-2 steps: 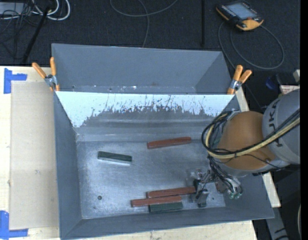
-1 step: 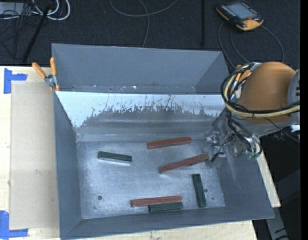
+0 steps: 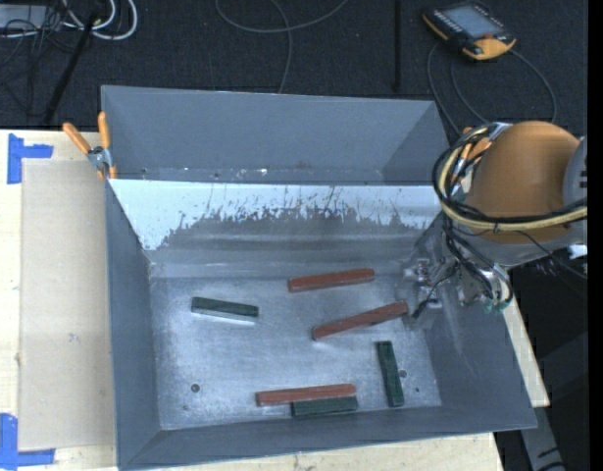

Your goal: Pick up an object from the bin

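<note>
Jaws low at right side of bin (image 3: 272, 135), at right end of slanted brown bar (image 3: 360, 320) on bin floor. Apart or together, cannot tell. Second brown bar (image 3: 330, 281) beyond it; dark green bar (image 3: 388, 373) near, on the other side.

A round orange-brown cover (image 3: 525, 177), smooth and shaped like a dome, is the biggest part. Black cables (image 3: 456, 192), with one yellow among them, make loops around its left side. Under it is the gripper (image 3: 421, 294), of grey metal, and beside this hang thin wires (image 3: 492, 300), some green and white.
</note>
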